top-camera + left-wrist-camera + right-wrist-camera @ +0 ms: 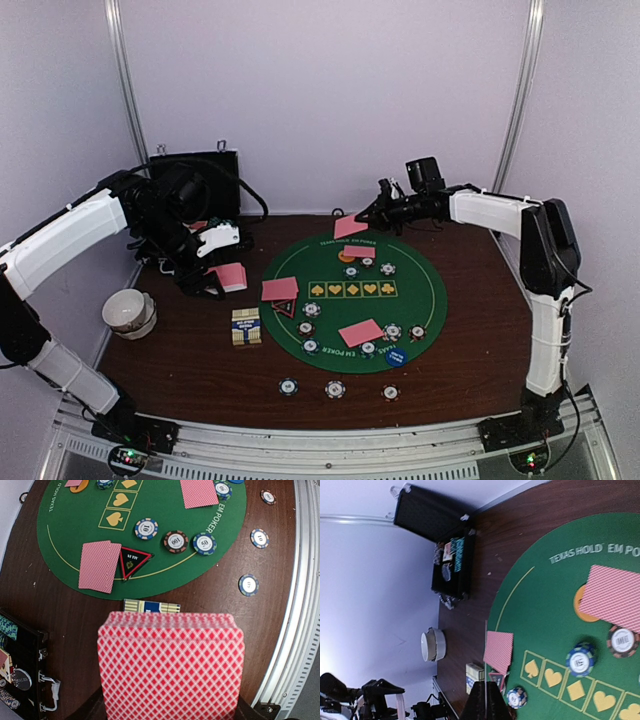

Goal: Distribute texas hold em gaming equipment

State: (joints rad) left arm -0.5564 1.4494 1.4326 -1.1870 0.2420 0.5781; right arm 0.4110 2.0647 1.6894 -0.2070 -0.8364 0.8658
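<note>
I count three chips [335, 388] off the mat [425, 285]. The left gripper [212, 283] clamps the deck [170, 665], contact hidden; the right gripper [368, 215] pinches one card [350, 227].

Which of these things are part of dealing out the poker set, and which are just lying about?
Job: card deck, single card, dealt cards, poker chips, triangle marker, orange disc, blue disc.
Lying about: black case, white bowl, card box.

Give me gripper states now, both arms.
Left gripper: closed, holding the card deck.
Right gripper: closed on one card, seen edge-on in its wrist view.
</note>
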